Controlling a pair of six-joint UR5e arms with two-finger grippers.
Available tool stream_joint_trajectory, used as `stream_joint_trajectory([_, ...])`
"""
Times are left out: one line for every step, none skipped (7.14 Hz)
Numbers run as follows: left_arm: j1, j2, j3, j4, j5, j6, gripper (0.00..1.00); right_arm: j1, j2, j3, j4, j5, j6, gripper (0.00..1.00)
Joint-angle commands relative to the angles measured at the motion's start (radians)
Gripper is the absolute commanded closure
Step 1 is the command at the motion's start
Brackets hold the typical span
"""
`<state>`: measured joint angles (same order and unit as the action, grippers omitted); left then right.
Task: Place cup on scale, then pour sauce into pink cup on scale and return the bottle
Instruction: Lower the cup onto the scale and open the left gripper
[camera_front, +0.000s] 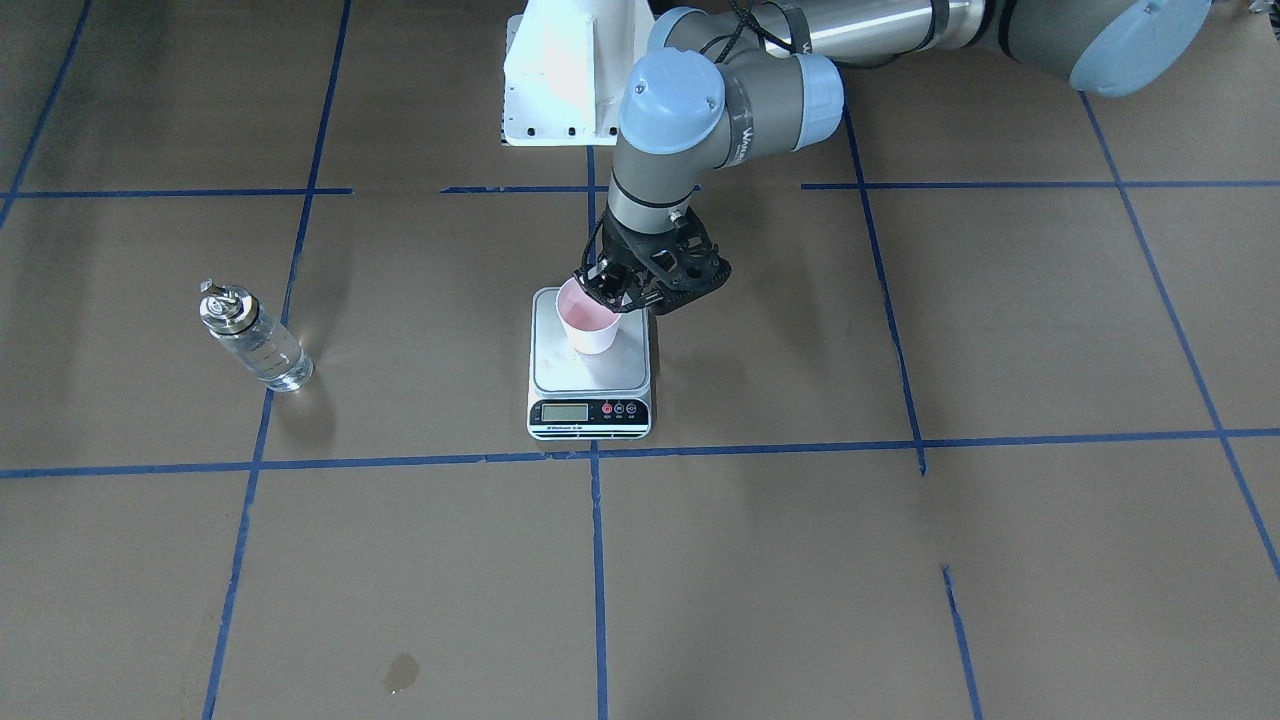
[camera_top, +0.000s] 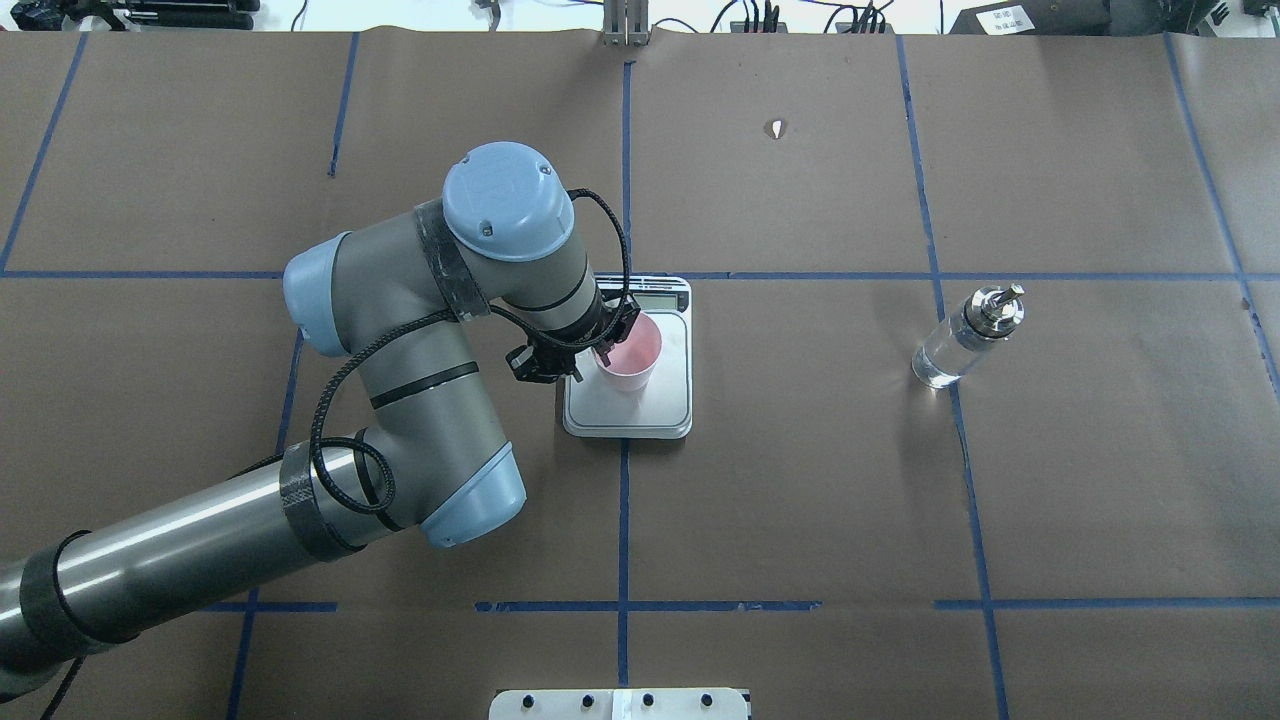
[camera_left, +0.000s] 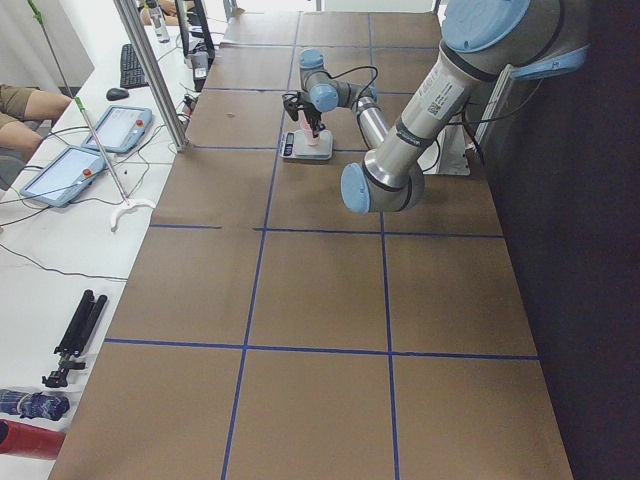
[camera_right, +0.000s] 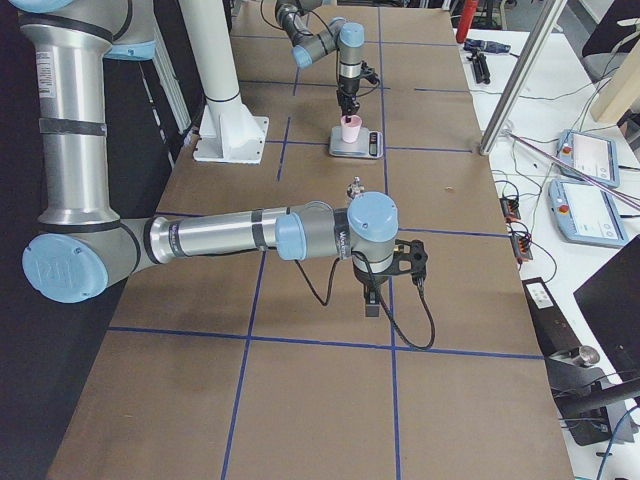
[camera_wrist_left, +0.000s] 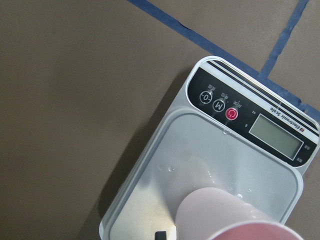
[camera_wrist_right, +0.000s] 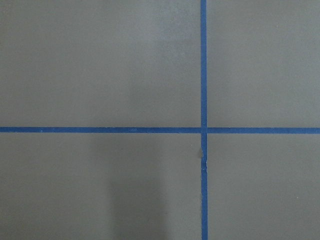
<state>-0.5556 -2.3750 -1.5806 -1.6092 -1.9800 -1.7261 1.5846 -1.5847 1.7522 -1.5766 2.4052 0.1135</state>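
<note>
1. Brown paper table (camera_front: 900, 560), gridded with blue tape lines (camera_front: 597, 560).
2. Hidden or unclear:
   - The right gripper (camera_right: 372, 300) shows only in the right side view, hanging above the table. Its jaws are wide apart. Its wrist camera sees only paper and tape.
   - In that side view the right arm covers most of the bottle (camera_front: 262, 345); only the metal cap shows.
   - The left wrist view cuts the cup (camera_front: 592, 330) off at the bottom edge, and the fingers are barely visible there.
   - LCD digits are unreadable. Cannot tell whether the cup holds liquid.
3. The left gripper (camera_front: 612, 295) is opening, letting go of the cup's rim, on the robot's left side of the cup.
4. The cup is pale pink and tapered. It stands upright on the scale (camera_front: 560, 372), near the middle of the steel platform.
5. Small droplets lie on the platform near the cup's base.
6. The bottle is clear glass and stands on the table well apart from the scale, on the robot's right.
</note>
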Motion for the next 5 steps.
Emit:
stream_joint_trajectory([0.000,0.010,-0.027,0.000,0.004,0.002,0.00,0.000,0.000,0.003,0.000,0.005,0.000,0.00])
stream_joint_trajectory([-0.001,0.022,-0.063,0.002,0.003,0.005,0.00,0.000,0.002,0.003,0.000,0.005,0.000,0.00])
stream_joint_trajectory([-0.003,0.048,-0.128,0.008,0.000,0.046,0.00,0.000,0.006,0.004,-0.002,0.003,0.002,0.00])
stream_joint_trajectory([-0.013,0.086,-0.219,0.049,0.000,0.103,0.00,-0.009,0.008,0.006,-0.002,0.002,0.018,0.00])
stream_joint_trajectory([-0.038,0.106,-0.301,0.104,-0.002,0.173,0.00,-0.027,0.008,0.018,-0.002,0.000,0.020,0.00])
